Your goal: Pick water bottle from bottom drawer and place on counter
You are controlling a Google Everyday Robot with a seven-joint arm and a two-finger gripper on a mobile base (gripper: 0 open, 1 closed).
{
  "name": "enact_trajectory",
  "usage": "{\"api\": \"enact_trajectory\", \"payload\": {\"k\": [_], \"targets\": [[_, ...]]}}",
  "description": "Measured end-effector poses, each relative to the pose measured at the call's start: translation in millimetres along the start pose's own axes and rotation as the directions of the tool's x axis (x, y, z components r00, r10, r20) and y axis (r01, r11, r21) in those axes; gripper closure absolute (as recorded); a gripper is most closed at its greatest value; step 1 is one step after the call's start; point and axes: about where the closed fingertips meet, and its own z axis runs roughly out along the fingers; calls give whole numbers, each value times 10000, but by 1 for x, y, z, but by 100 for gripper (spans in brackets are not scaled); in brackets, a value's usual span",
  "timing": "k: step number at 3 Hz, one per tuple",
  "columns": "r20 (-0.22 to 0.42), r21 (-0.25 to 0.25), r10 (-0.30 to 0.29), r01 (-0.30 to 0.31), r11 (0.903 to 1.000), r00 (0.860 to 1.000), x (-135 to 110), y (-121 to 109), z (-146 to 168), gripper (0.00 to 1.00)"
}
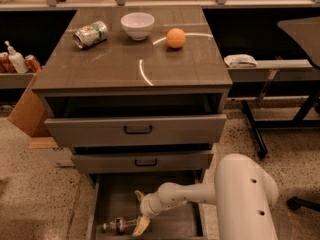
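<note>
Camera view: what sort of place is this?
Likely a lab or office workroom: drawer cabinet with a counter, side benches, speckled floor. The claw is open inside the bottom drawer, by the water bottle.

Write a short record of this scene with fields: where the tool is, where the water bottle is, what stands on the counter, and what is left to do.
tool: the tool is open, low inside the bottom drawer, just right of the water bottle
water bottle: the water bottle lies on its side near the drawer's front
counter: the counter holds a crushed can, a white bowl and an orange
upper drawers: the upper drawers are partly pulled out
left to do: bottle not yet lifted, not on the counter
</note>
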Motion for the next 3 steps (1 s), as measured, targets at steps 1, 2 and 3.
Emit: {"api": "enact_trajectory", "payload": {"k": [1, 2, 3], "targets": [[39, 18, 61, -61, 10000, 10000, 7, -3, 20, 0], [46, -61, 155, -154, 9999, 9999, 13, -4, 37, 0], [19, -192, 208, -208, 9996, 9998, 17, -3, 52, 19]]}}
